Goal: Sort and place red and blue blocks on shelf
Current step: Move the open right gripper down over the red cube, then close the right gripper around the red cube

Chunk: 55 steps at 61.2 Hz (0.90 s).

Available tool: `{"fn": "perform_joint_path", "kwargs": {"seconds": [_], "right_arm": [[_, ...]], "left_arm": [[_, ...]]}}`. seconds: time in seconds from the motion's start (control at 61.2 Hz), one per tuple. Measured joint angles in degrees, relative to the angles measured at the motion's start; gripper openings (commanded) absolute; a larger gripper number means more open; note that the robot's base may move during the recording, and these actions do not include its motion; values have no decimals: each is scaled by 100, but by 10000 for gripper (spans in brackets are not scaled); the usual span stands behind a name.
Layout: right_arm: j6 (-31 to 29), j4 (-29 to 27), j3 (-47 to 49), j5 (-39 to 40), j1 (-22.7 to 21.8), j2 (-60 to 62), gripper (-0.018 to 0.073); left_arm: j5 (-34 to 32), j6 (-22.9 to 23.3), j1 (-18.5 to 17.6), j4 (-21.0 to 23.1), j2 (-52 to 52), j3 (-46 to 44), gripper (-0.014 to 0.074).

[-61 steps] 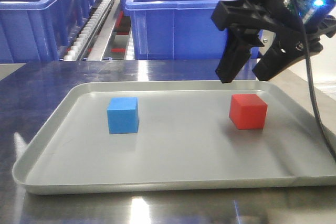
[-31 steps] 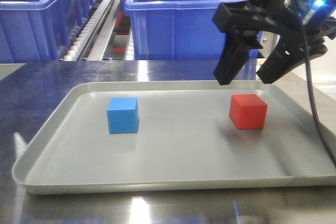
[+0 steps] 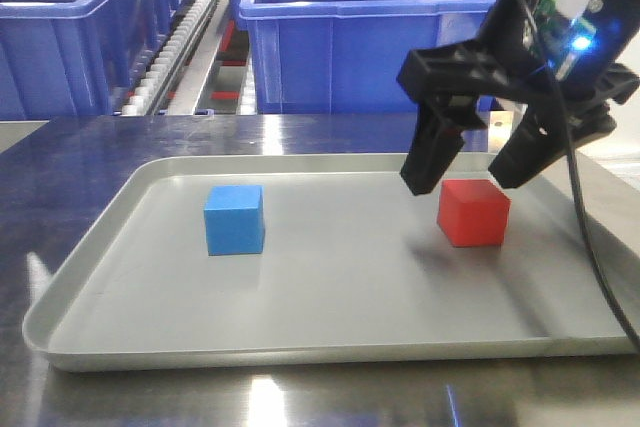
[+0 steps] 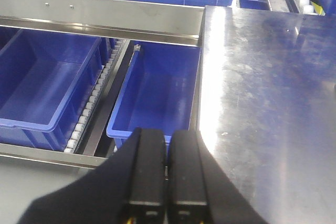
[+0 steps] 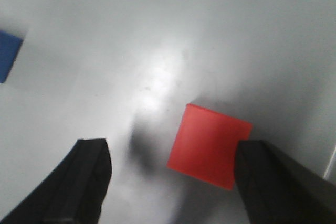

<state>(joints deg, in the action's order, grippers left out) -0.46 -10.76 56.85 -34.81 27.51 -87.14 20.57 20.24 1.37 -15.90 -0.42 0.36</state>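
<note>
**Red block under the right gripper, off-centre in the jaws**

Red block (image 3: 473,213) sits on the grey tray (image 3: 300,355), toward its right edge and nearer the far edge than the near one. Blue block (image 3: 234,219) is well apart from it, left of the tray's middle. Neither is on the shelf (image 4: 105,17) yet.

Right gripper (image 3: 463,175) is spread wide and holds nothing, hanging just above the red block with a finger on either side. From the wrist camera the block is not centred. It sits hard up against one of the fingers (image 5: 278,182), with a wide gap to the other, and its faces look turned a little off the jaw line.

Left gripper (image 4: 167,137) is pressed closed on nothing, parked over the blue bins (image 4: 157,93) beside the tabletop (image 4: 262,103) edge.

Risks I see:
- Descending as is, the near finger may land on the block's top edge instead of clearing it, tipping or shoving it.
- The tray looks slick. If one finger touches first, I expect the block to slide toward the tray's middle.
- Closing on a skewed cube means corner contact, so it could twist out or ride up on the lift.

I'd shift sideways and square the wrist before dropping.
</note>
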Motion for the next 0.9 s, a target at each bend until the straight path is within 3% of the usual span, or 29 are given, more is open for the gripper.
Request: {"fn": "perform_joint_path", "kwargs": {"seconds": [0.898], "right_arm": [[0, 252, 3, 177, -148, -40, 594]], "left_arm": [[0, 0, 0, 0, 0, 0, 122]]}}
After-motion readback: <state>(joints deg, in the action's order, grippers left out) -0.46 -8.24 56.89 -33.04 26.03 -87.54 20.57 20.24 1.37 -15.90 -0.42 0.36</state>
